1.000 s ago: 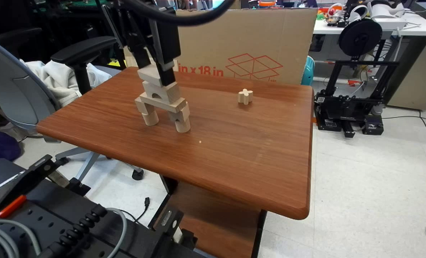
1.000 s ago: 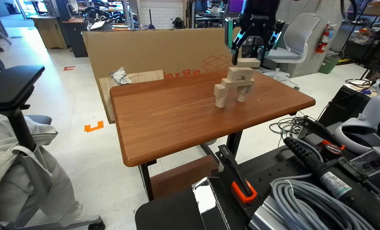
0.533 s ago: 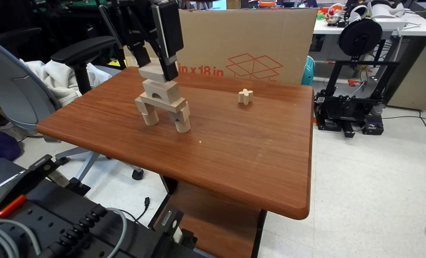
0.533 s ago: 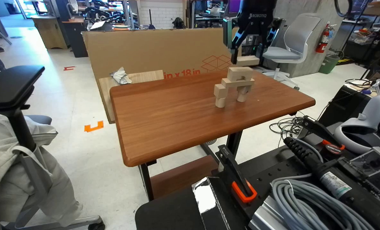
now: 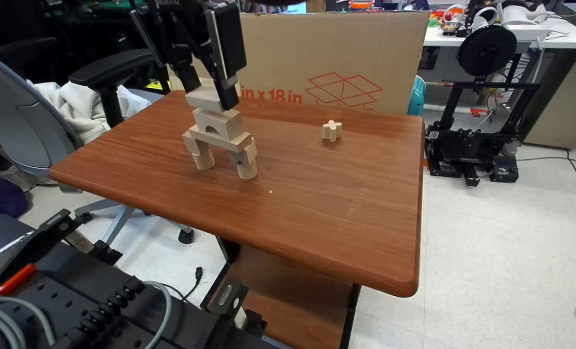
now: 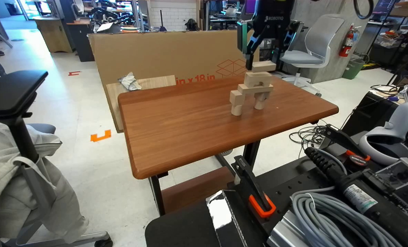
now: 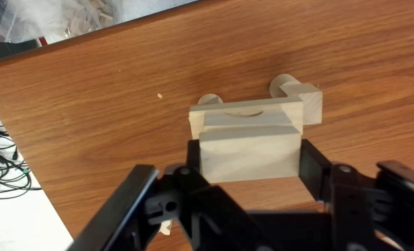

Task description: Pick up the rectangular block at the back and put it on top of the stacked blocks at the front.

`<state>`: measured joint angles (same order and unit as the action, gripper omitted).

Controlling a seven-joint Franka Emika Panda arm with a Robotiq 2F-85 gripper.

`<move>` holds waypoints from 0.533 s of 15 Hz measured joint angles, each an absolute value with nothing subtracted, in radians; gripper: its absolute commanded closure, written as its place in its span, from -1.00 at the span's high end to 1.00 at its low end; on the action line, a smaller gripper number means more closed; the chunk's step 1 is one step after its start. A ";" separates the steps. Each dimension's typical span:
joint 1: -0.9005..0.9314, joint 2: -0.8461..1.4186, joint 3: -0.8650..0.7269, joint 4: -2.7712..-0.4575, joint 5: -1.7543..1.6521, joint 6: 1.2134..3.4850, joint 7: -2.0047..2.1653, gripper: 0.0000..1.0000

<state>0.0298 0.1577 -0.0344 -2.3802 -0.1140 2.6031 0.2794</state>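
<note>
One rectangular block (image 7: pixel 249 155) pinched by its ends in gripper (image 6: pixel 262 61), just above stacked blocks (image 5: pixel 220 140); touching or not, can't tell. Cross-shaped wooden piece (image 5: pixel 332 131) well apart on table (image 5: pixel 317 208).

In the wrist view, the rectangular block (image 7: pixel 250 157) partly hides the stacked blocks (image 7: pixel 250 119).

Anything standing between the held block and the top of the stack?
Nothing visible. The end effector grips the block directly, and in both exterior views the block appears just above the stack, with no other object between them. Whether block and stack touch is unclear.
</note>
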 measured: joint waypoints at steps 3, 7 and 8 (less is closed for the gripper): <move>0.030 0.169 -0.035 -2.376 -0.114 2.611 0.272 0.97; 0.030 0.189 -0.035 -2.375 -0.114 2.611 0.263 1.00; 0.030 0.194 -0.035 -2.375 -0.114 2.611 0.261 1.00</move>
<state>0.0296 0.1941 -0.0348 -2.3753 -0.1139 2.6109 0.2610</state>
